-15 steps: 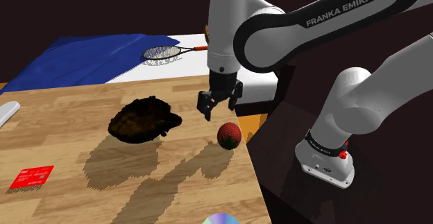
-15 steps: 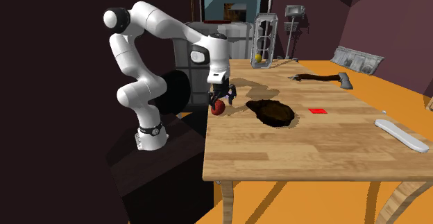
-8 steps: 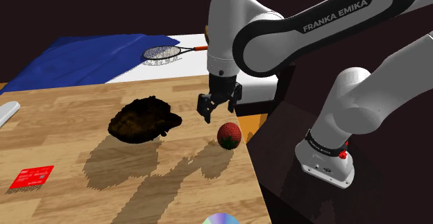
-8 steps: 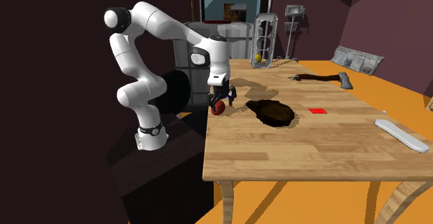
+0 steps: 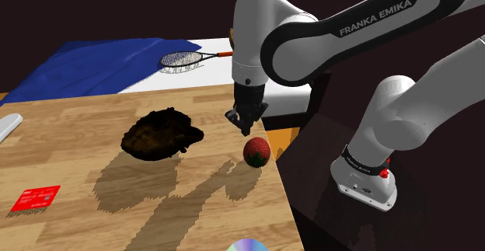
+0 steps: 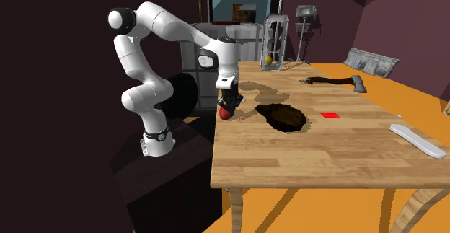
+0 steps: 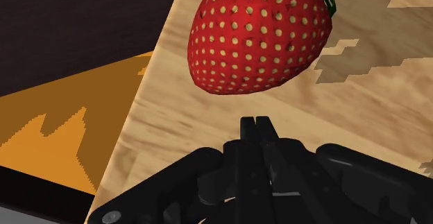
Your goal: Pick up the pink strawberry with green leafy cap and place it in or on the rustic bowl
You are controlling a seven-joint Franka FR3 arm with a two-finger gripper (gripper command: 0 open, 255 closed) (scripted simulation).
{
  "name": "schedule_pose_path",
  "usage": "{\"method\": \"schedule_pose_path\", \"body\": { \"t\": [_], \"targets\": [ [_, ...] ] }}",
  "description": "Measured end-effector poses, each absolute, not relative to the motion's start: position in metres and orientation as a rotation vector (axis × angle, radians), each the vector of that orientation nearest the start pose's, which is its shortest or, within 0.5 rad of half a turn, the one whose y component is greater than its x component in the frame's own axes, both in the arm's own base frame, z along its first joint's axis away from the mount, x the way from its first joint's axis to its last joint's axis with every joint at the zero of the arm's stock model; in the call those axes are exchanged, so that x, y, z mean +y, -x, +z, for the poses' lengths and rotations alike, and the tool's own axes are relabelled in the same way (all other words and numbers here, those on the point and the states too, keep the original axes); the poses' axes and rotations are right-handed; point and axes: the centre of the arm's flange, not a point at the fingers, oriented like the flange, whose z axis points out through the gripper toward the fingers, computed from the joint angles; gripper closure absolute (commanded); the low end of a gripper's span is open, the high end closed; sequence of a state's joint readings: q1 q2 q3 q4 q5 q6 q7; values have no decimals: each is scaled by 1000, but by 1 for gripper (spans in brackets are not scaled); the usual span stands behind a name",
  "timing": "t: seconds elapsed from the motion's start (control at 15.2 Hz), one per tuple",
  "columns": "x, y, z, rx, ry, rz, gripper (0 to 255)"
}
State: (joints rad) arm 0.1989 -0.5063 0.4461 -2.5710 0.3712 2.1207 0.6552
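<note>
Gripper (image 5: pixel 245 123) pressed together on nothing, just above red strawberry (image 5: pixel 256 151)
Lying loose near counter (image 5: pixel 70 141) edge, apart from dark bowl (image 5: pixel 161 133); no grasp possible until fingers spread

We see a white arm (image 5: pixel 404 109) built of rounded, glossy segments, with dark bands at its joints. One dark band bears white lettering (image 5: pixel 378 16) reading "FRANKA EMIKA". Our gripper (image 5: pixel 247 123) is all black, tapering to two slim fingers (image 7: pixel 248 131). At the base (image 5: pixel 367 186) sits a black ring (image 5: pixel 359 164) with small red marks.
</note>
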Motion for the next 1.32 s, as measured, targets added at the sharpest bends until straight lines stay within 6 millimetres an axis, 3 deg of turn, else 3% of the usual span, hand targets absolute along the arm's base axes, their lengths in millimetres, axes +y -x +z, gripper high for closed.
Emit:
{"method": "schedule_pose_path", "body": {
  "t": [0.2, 0.26, 0.46, 0.66, 0.86, 1.32],
  "targets": [
    [251, -308, 419, 377, 3011, 55, 255],
    [251, -308, 419, 377, 3011, 55, 0],
    [260, -293, 422, 498, 3020, 50, 0],
    [284, -260, 432, 824, 3012, 41, 0],
    [313, -240, 434, 1120, 2973, 32, 0],
    [318, -234, 402, 1191, 2959, 29, 0]
  ]
}}
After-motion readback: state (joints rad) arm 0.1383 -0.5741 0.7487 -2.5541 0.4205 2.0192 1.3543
